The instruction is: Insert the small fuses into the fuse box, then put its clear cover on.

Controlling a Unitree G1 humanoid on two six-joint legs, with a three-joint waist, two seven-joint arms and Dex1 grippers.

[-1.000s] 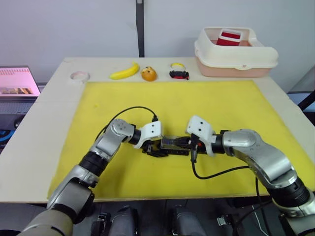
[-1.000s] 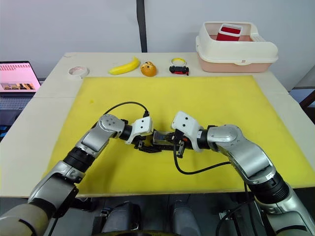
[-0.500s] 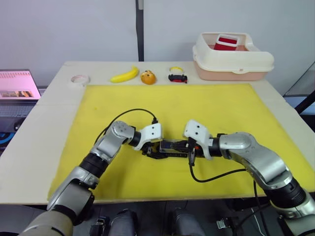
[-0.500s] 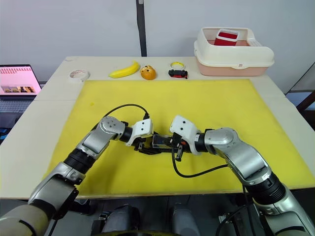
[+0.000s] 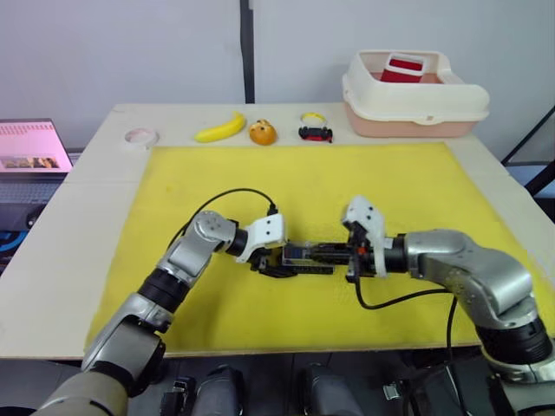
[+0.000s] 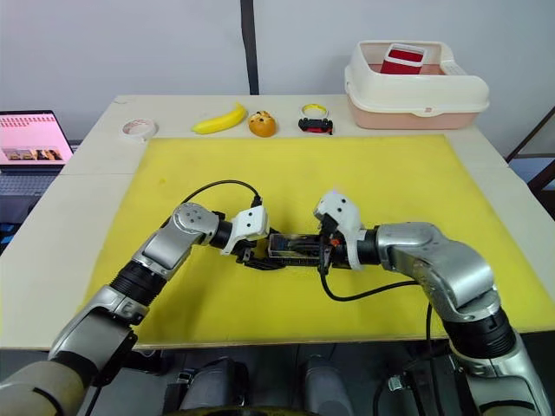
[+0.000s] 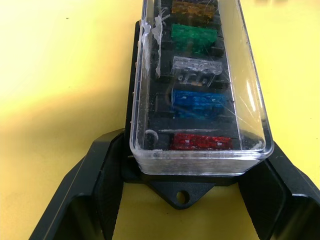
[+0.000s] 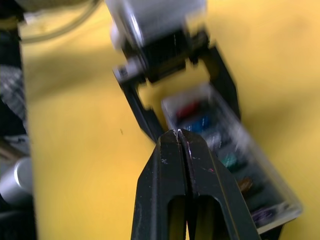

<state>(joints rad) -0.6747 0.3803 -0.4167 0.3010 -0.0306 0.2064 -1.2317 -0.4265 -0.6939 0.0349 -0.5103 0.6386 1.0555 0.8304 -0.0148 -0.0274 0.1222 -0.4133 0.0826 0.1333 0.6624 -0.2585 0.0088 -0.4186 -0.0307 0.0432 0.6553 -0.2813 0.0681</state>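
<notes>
**Cover on the fuse box, left claw at one end, right claw pinched empty**

The fuse box [image 7: 186,186] lies on the yellow mat [image 5: 260,191] near the front middle of the desk [image 5: 78,199], with its long side running across between the two arms. The clear cover [image 7: 200,85] sits on top of it. Through the cover the small fuses [image 7: 196,102] stand seated in a row: red nearest the left claw, then blue, a clear grey one, green and amber. In the right wrist view a purple one shows at the far end of the row.

The left claw [image 7: 186,200] is spread around the left end of the fuse box, one black finger on each side of the base. From the left wrist view I cannot tell whether the fingers press on the box or stand just clear of it.

The right claw [image 8: 183,150] is clenched tip to tip with nothing between the fingers. It hovers over the fuse box, above the clear cover.

Along the back edge of the desk lie a roll of tape [image 5: 140,135], a banana [image 5: 218,127], an orange [image 5: 262,132] and a small black and yellow object [image 5: 315,128]. At the back right stands a cream bin [image 5: 416,100] with a red box [image 5: 401,68] in it. A laptop [image 5: 30,146] sits off the left side of the desk.
</notes>
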